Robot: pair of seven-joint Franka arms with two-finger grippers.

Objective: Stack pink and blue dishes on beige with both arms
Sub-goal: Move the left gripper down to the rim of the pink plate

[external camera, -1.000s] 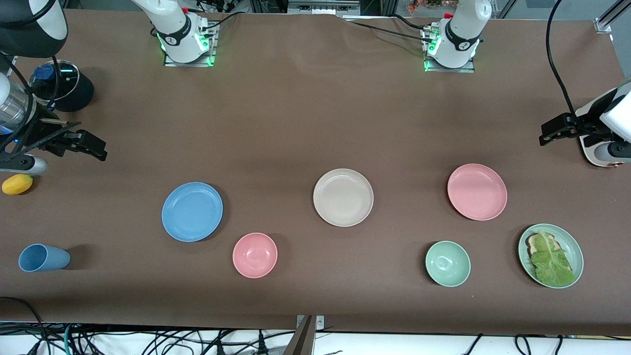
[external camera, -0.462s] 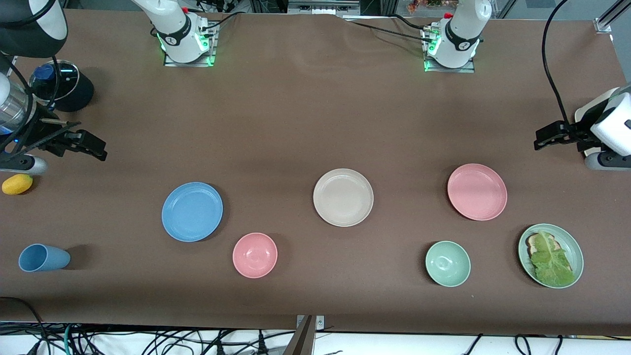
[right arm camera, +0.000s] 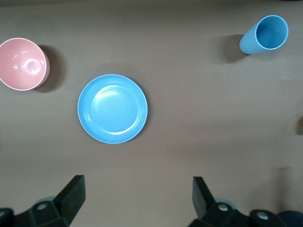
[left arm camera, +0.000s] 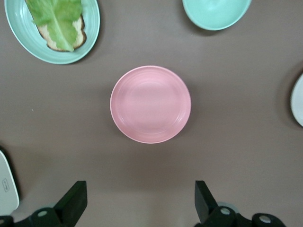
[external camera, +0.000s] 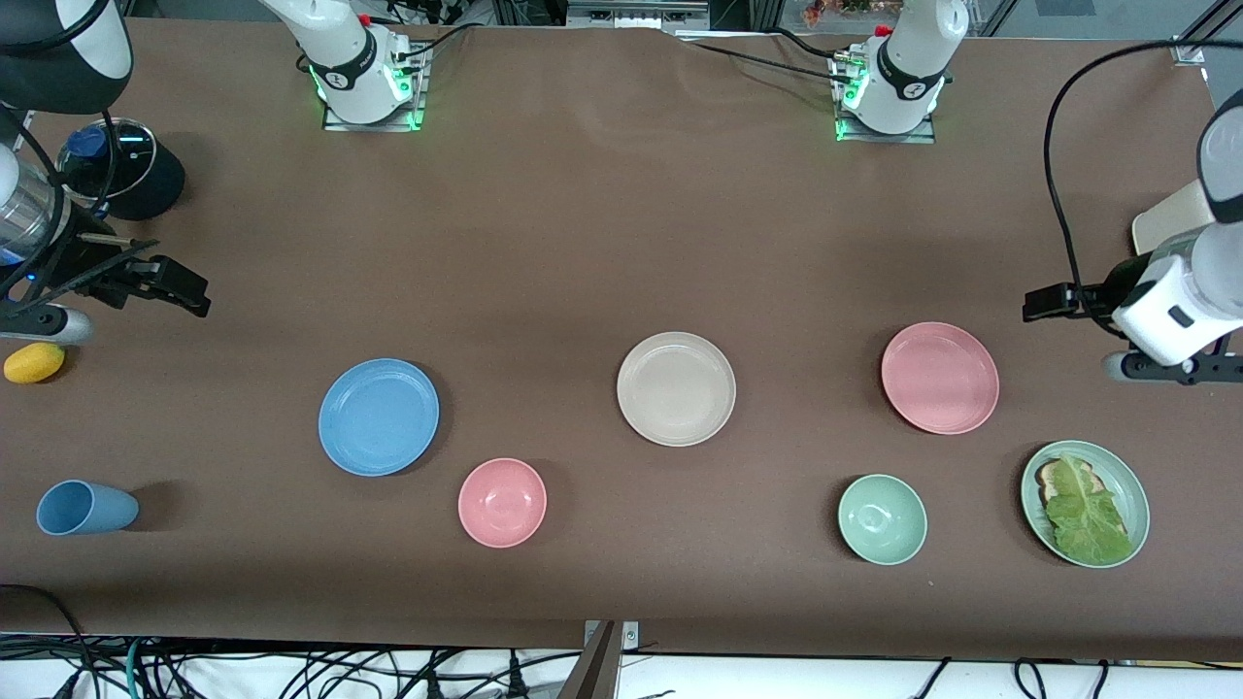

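Blue dish [external camera: 379, 417] lies flat on the tabletop [external camera: 583, 243] toward the right arm's end, apart from the right gripper [external camera: 184, 288], which hangs with its jaws spread wide and holding nothing. In the right wrist view the plate [right arm camera: 112, 108] sits centred ahead of the two dark fingers [right arm camera: 71, 194], clear of both. That arm waits at the table's end, its wrist high and its gripper pointing down toward the table. The plate is wide, shallow and light blue, with a low rim.

Beige dish [external camera: 676, 388] rests at the middle of the tabletop, bare — nothing is stacked on it. It is cream-coloured and the same size as the other two.

Pink dish [external camera: 940, 378] lies toward the left arm's end, at about the same nearness to the front camera as the beige one. The left gripper [external camera: 1044, 302] hovers beside it, jaws fully parted and empty; in the left wrist view the plate [left arm camera: 150, 104] shows centred between and ahead of the fingers [left arm camera: 73, 201], untouched. The left arm bends in from the table's end, white wrist tilted down — cable looping above it.
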